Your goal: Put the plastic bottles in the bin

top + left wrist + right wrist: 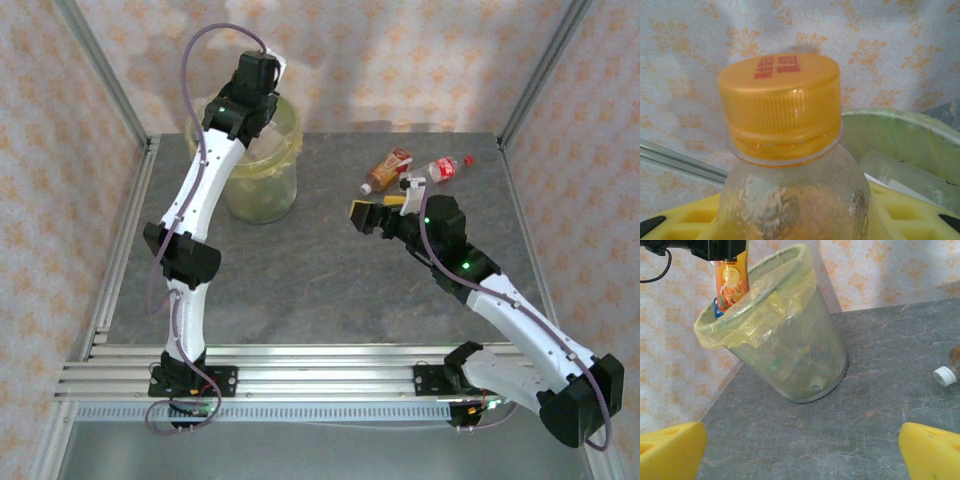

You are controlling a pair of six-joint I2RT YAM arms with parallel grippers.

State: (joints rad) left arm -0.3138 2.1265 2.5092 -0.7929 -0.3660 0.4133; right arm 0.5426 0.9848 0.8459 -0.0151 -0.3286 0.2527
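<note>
Room: pale wallpaper (420, 60) with an orange floral print on every side, a metal frame (105, 85) at the corners, and a grey stone-look table (300, 290).
Bin: a round mesh bin (800, 365) lined with a yellow-green bag folded over its rim. It stands at the far left of the table. Blurred bottle shapes show through the mesh, too dim to count.
Left gripper: the left gripper (725, 250) hangs above the bin's rim. Its yellow pads (682, 220) are half open on either side of a bottle.
Held bottle: an orange-capped bottle (785, 110) with a clear ribbed shoulder and an orange label, held upright. Its lower end dips behind the bag's rim.
Right gripper: the right gripper (380, 207) is well above the middle of the table and faces the bin. Its yellow fingers (670, 450) are spread wide and hold nothing.
Loose bottles: an amber bottle (388, 170) with a red label and a clear bottle (447, 168) with a red label and red cap. They lie on their sides just beside each other at the far right of the table, near the right gripper and well apart from the bin.
</note>
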